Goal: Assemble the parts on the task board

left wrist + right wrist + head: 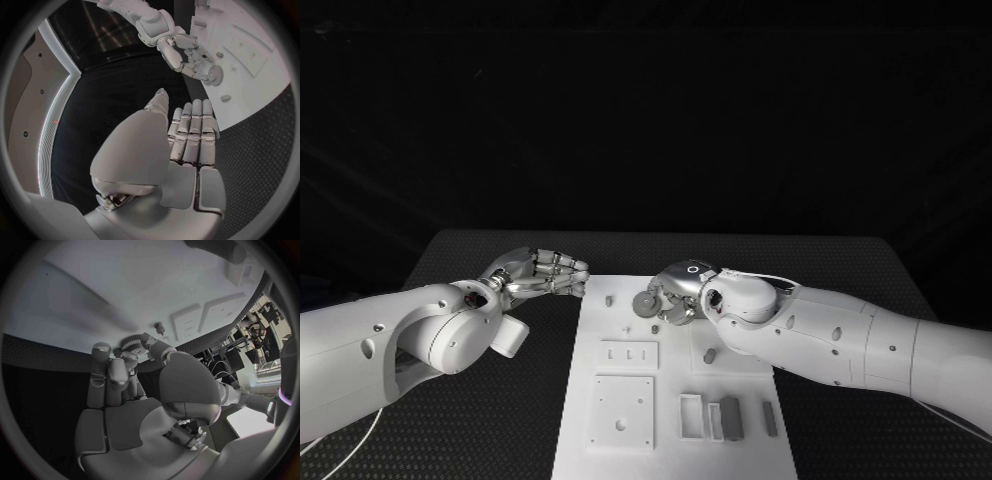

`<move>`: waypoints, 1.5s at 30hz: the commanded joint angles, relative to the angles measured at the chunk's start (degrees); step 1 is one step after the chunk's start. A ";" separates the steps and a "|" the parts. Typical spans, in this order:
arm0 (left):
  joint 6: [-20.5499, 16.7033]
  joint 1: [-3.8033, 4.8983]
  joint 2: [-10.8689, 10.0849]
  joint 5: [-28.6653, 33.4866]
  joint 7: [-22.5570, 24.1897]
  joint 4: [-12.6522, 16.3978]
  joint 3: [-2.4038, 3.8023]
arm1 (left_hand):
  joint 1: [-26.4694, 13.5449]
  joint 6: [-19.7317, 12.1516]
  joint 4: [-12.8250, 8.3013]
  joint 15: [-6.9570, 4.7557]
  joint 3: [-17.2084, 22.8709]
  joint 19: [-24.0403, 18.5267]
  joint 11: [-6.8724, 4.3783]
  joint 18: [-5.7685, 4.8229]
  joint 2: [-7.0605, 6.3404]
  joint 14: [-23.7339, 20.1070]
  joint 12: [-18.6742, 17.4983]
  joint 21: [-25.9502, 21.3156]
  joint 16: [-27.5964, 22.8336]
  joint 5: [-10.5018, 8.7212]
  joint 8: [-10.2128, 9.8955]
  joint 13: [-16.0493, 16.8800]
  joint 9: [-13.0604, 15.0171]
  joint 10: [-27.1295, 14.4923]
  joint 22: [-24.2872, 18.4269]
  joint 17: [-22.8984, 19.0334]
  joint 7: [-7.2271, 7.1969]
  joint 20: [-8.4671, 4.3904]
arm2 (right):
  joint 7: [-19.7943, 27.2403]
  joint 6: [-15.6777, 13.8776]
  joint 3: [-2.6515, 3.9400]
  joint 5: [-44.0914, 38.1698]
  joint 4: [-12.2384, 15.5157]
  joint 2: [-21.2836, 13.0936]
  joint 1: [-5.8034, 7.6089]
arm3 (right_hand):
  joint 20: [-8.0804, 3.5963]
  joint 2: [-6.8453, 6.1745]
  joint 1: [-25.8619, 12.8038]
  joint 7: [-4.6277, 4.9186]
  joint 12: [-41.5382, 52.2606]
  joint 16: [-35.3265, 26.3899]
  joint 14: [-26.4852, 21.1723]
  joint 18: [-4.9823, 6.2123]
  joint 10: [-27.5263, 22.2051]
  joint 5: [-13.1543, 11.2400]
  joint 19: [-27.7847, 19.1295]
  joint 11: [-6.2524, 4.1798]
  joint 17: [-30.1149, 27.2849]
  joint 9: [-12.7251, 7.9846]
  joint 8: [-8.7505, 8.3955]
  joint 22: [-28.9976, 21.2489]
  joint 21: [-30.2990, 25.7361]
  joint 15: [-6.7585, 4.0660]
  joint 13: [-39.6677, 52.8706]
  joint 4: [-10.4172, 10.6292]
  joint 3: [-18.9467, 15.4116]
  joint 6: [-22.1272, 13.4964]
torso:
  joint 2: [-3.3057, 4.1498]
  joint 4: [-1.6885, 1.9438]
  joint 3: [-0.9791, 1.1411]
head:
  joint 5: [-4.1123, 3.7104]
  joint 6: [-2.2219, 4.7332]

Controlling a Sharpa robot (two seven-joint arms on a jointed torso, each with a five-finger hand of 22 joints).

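Note:
The white task board [678, 452] lies in the middle of the black table. My right hand [678, 290] hovers over the board's far end and pinches a small grey gear [646, 304] between thumb and fingers; the gear [215, 75] is also in the left wrist view, and the gear [130, 342] in the right wrist view. A short peg [159, 328] stands on the board just beyond the gear. My left hand [538, 272] is off the board's far left corner, above the table, with its fingers [194, 130] stretched out side by side and holding nothing.
Nearer on the board are two raised white plates with holes [627, 353] [622, 410], a small grey piece [710, 355], and upright grey bars [730, 418] [770, 418] beside a white slot block [692, 415]. Black mat [502, 440] flanks the board.

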 commanded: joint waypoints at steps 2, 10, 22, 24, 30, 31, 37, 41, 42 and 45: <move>0.16 0.08 -0.01 -0.15 0.44 0.11 0.05 | -0.18 -0.40 -0.14 0.35 0.36 0.00 0.37 -0.34 -0.29 -0.12 -0.33 -0.35 -0.33 -0.14 -0.32 -0.10 -0.07 -0.05 -0.10 0.09 1.28 0.22 | 1.05 -4.97 -0.07 -0.12 1.23 -1.34 0.06 | -0.09 0.33 -0.01 -0.11 0.06 0.12 0.06 1.68 0.31 0.12 -0.17 0.04 -0.08 -0.06 0.04 1.10 -0.07 -0.14 0.08 -0.17 -0.33 0.42 | 0.01 -0.14 0.08 | 0.00 0.19; 0.02 0.08 -0.29 -2.34 0.83 -0.71 0.05 | -0.06 -0.40 -0.18 0.35 0.39 0.00 0.37 -0.33 -0.34 -0.11 -0.37 -0.37 -0.36 -0.13 -0.33 -0.10 -0.07 -0.04 -0.10 0.12 1.25 0.21 | 6.03 -12.80 2.16 7.28 4.12 -5.79 0.62 | -0.24 -1.00 0.04 0.06 0.23 0.28 0.33 1.68 0.78 0.12 0.18 0.20 -0.10 0.09 0.34 1.06 0.12 0.02 0.09 -0.30 -0.24 0.76 | 0.01 -0.26 0.22 | -0.15 0.65; 0.77 0.07 -0.49 -3.02 1.18 -2.33 0.04 | 0.53 0.23 -0.17 0.30 0.43 0.20 0.13 -0.30 -0.52 0.17 -0.24 -0.43 -0.39 -0.16 -0.02 0.02 0.12 0.61 -0.06 0.32 0.55 0.21 | 12.07 -8.65 3.80 13.98 5.57 -15.08 3.04 | -0.31 -2.12 0.56 0.61 0.16 0.21 0.39 1.68 0.85 0.12 0.15 0.72 -0.26 0.48 1.30 0.99 0.05 0.51 0.05 -0.35 0.32 2.37 | -0.33 -1.30 0.61 | -0.94 1.46; 0.98 0.06 -0.56 -3.02 1.16 -2.35 0.03 | 0.56 0.35 -0.17 0.27 0.42 0.24 0.09 -0.30 -0.48 0.22 -0.21 -0.43 -0.38 -0.16 0.03 0.04 0.15 0.73 -0.05 0.35 0.46 0.19 | 14.28 -7.55 3.80 15.22 5.03 -16.19 3.03 | -0.26 -2.24 0.68 0.68 0.12 0.14 0.34 1.68 0.76 0.12 0.04 0.80 -0.31 0.53 1.46 0.98 -0.01 0.60 0.05 -0.45 0.37 2.69 | -0.33 -1.42 0.70 | -0.98 1.50; 1.23 0.03 -0.28 -3.05 1.28 -2.98 0.00 | 0.56 0.39 -0.16 0.26 0.40 0.25 0.07 -0.30 -0.50 0.23 -0.20 -0.43 -0.39 -0.16 0.05 0.05 0.16 0.78 -0.05 0.37 0.45 0.19 | 20.07 -4.55 3.77 18.80 2.15 -18.81 3.01 | 0.17 -2.52 1.12 0.93 -0.35 -0.42 -0.43 1.68 -0.10 0.11 -0.95 1.06 -0.56 0.54 1.62 0.96 -0.49 0.87 -0.04 -1.07 0.50 3.12 | -0.24 -1.90 1.19 | -0.69 1.72; 1.25 0.03 -0.14 -3.05 1.27 -3.14 -0.01 | 0.55 0.40 -0.16 0.26 0.39 0.25 0.07 -0.30 -0.50 0.23 -0.20 -0.43 -0.39 -0.16 0.05 0.05 0.16 0.79 -0.05 0.37 0.45 0.19 | 20.65 -4.26 3.76 19.03 1.69 -19.17 3.01 | 0.30 -2.62 1.19 0.96 -0.51 -0.58 -0.66 1.68 -0.36 0.12 -1.22 1.09 -0.62 0.49 1.53 0.96 -0.61 0.90 -0.09 -1.25 0.49 3.00 | -0.26 -1.87 1.10 | -0.81 1.74; 1.49 -0.03 0.39 -3.05 1.38 -3.82 -0.04 | 0.55 0.39 -0.15 0.26 0.38 0.25 0.07 -0.31 -0.52 0.23 -0.21 -0.44 -0.40 -0.17 0.04 0.05 0.16 0.79 -0.05 0.37 0.46 0.19 | 22.35 -2.29 3.57 20.59 -1.04 -20.17 2.74 | 0.96 -3.53 1.40 0.93 -1.58 -1.48 -2.07 1.68 -1.87 0.11 -2.75 1.08 -0.94 0.30 1.18 0.92 -1.40 0.90 -0.51 -2.03 0.43 2.42 | -0.16 -2.16 1.35 | -1.02 1.84; 1.57 -0.09 0.64 -3.05 1.41 -4.13 -0.05 | 0.55 0.38 -0.15 0.26 0.36 0.25 0.07 -0.31 -0.53 0.23 -0.23 -0.45 -0.41 -0.16 0.03 0.04 0.16 0.78 -0.06 0.38 0.48 0.19 | 23.02 -1.81 3.25 21.05 -3.29 -19.63 1.73 | 1.18 -4.28 1.66 0.91 -1.82 -1.71 -2.58 1.68 -2.40 0.11 -3.17 1.06 -0.99 0.19 0.92 0.92 -1.61 0.88 -0.56 -2.56 0.34 1.92 | -0.18 -2.08 1.39 | -1.03 1.86; 1.57 -0.09 0.69 -3.05 1.44 -4.18 -0.05 | 0.55 0.37 -0.15 0.26 0.36 0.25 0.07 -0.31 -0.53 0.23 -0.23 -0.45 -0.41 -0.16 0.03 0.04 0.15 0.77 -0.06 0.38 0.48 0.19 | 23.11 -1.72 3.23 21.18 -3.67 -19.46 1.51 | 1.22 -4.37 1.65 0.91 -1.85 -1.72 -2.64 1.68 -2.46 0.11 -3.22 1.05 -1.00 0.17 0.89 0.92 -1.63 0.88 -0.57 -2.59 0.32 1.85 | -0.21 -2.02 1.36 | -1.07 1.82; 1.64 -0.16 1.06 -3.05 1.49 -4.51 -0.05 | 0.55 0.35 -0.15 0.26 0.34 0.25 0.08 -0.31 -0.53 0.22 -0.26 -0.46 -0.43 -0.16 0.01 0.03 0.15 0.75 -0.06 0.39 0.51 0.18 | 23.69 -1.62 3.13 21.85 -5.17 -18.86 0.57 | 1.40 -4.73 1.76 0.80 -1.91 -1.79 -2.89 1.68 -2.72 0.11 -3.40 0.96 -1.00 0.09 0.68 0.92 -1.74 0.80 -0.57 -2.77 0.33 1.41 | -0.23 -1.80 1.36 | -1.19 1.71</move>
